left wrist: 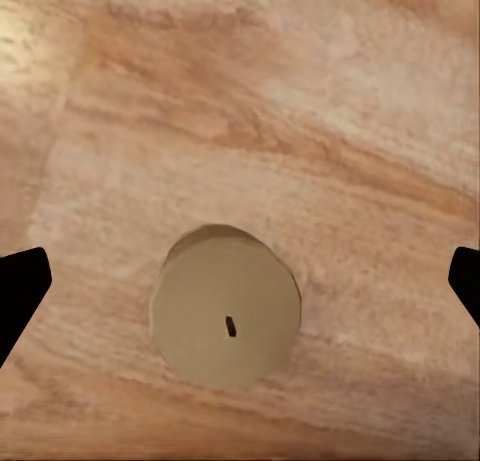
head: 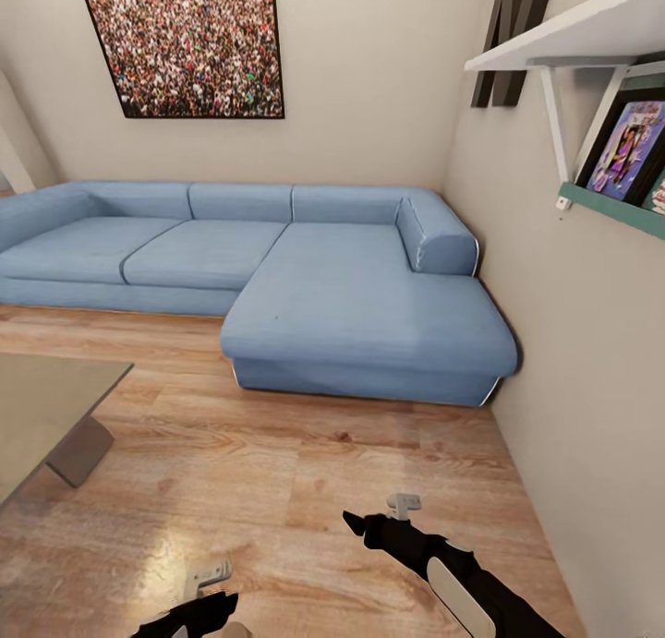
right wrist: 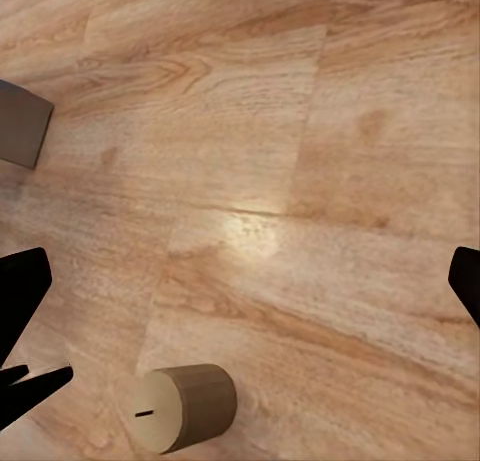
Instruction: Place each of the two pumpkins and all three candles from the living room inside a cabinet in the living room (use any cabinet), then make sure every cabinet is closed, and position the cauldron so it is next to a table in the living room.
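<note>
A stubby tan candle (left wrist: 228, 319) stands on the wood floor directly below my left gripper (left wrist: 240, 281), whose dark fingertips (left wrist: 20, 286) are spread wide on either side of it, open and apart from it. The right wrist view shows that candle (right wrist: 185, 406) from the side, a little way off from my open, empty right gripper (right wrist: 240, 281). In the head view both grippers hang low over the floor, the left gripper (head: 208, 594) at the bottom edge and the right gripper (head: 379, 516) beside it. The grey-topped table (head: 46, 407) is at the left. The pumpkins, cabinet and cauldron are out of view.
A blue corner sofa (head: 351, 306) spans the back and right. The right wall (head: 591, 416) carries a white shelf (head: 573, 33) and framed pictures. The table's leg (right wrist: 20, 121) stands on the floor well away from the candle. Bare wood floor (head: 305, 472) lies between table and sofa.
</note>
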Tool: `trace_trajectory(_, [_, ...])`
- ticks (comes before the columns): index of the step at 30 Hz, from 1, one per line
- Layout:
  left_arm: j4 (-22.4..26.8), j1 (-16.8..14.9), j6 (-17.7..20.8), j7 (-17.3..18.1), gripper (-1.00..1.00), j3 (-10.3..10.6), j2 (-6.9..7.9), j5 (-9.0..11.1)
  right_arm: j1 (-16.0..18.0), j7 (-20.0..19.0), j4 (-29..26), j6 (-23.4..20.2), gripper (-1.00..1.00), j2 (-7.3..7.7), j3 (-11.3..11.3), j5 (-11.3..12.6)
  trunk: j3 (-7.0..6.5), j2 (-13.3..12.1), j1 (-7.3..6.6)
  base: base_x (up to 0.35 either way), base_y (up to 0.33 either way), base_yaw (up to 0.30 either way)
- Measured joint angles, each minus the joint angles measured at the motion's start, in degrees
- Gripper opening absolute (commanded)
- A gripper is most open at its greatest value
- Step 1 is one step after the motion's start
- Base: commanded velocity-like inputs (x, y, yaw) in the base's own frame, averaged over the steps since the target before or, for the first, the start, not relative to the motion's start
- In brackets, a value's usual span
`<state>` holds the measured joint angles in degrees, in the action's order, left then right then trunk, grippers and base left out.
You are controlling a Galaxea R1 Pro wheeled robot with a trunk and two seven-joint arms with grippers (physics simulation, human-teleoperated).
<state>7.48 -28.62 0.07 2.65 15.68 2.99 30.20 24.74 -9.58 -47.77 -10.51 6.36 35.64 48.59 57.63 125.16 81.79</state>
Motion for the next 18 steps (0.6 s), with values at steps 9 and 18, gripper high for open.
trace_trajectory(9, [-0.1, 0.0, 1.7, 0.0, 1.0, 0.1, -0.11, 0.0, 0.0, 0.1, 0.0, 0.0, 1.0, -0.04, 0.0, -0.1, 1.62, 3.6, 1.98, 0.0, 0.0, 0.0])
trace_trajectory(18, [0.0, 0.0, 1.7, 0.1, 1.0, 0.2, -0.28, -0.1, 0.0, 0.5, 0.1, 0.0, 1.0, 0.11, 0.0, -0.2, 3.23, 7.2, 3.95, 0.0, 0.0, 0.0])
